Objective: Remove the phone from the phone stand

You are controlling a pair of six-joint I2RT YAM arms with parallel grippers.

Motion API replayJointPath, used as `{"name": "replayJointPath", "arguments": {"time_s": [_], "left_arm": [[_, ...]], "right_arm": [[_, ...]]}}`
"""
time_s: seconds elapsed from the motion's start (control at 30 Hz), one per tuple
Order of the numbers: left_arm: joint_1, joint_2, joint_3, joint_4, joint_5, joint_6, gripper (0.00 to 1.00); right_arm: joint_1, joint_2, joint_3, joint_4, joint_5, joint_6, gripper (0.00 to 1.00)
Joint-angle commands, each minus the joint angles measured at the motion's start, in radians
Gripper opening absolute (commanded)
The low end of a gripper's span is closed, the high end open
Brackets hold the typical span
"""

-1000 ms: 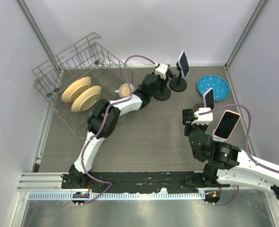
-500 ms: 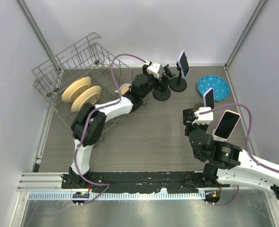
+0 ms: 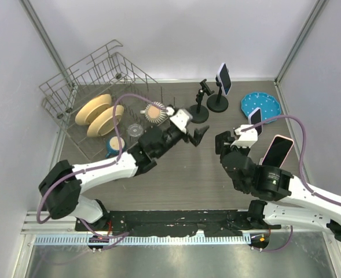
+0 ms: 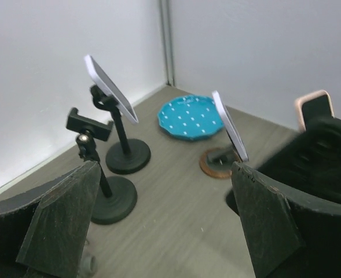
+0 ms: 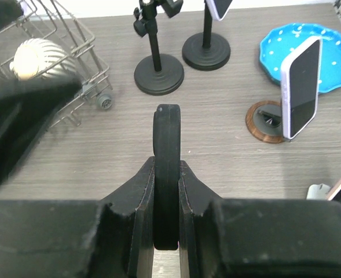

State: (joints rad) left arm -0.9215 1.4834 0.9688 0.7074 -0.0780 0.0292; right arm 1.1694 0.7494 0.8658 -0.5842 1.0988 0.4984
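An empty black phone stand [image 3: 200, 105] [image 4: 105, 174] [image 5: 157, 65] stands at the back with its clamp bare. My right gripper [image 3: 221, 142] [image 5: 166, 165] is shut on a dark phone [image 5: 166, 139] seen edge-on, held over the table a little nearer than that stand. My left gripper [image 3: 197, 134] [image 4: 164, 168] hangs open and empty, short of the empty stand and touching nothing. A second stand [image 3: 218, 104] [image 5: 206, 51] beside it carries a phone [image 3: 223, 78] [image 4: 109, 88]. Another phone [image 3: 255, 120] [image 4: 229, 127] [image 5: 300, 87] sits upright on a round wooden base.
A blue dotted plate [image 3: 261, 106] [image 4: 190, 116] lies at the back right. A wire dish rack [image 3: 95, 87] with two tan bowls [image 3: 101, 116] fills the back left, and a ribbed mug [image 3: 155, 110] sits at its corner. A pink-cased phone [image 3: 276, 152] stands beside the right arm.
My left gripper opened, let go of the empty stand and drew back toward the table's middle. My right arm shifted slightly left, still holding the phone.
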Motion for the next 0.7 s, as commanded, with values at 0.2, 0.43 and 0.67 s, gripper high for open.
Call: {"name": "replayJointPath", "arguments": {"time_s": [0.2,0.43,0.67], "left_arm": [[-0.215,-0.215,-0.334,0.135,-0.161,0.181,1.0],[-0.361,-0.152,-0.412,0.273,-0.305,0.261,1.0],[-0.413,0.052,-0.397,0.562,-0.503,0.336,1.0]], "right_arm": [[0.003,0.082,0.072,0.006,-0.063,0.235,0.01],[0.003,0.126,0.053,0.043,-0.126,0.359,0.01],[0.001,0.133,-0.016,0.187,-0.186,0.411,0.01]]}}
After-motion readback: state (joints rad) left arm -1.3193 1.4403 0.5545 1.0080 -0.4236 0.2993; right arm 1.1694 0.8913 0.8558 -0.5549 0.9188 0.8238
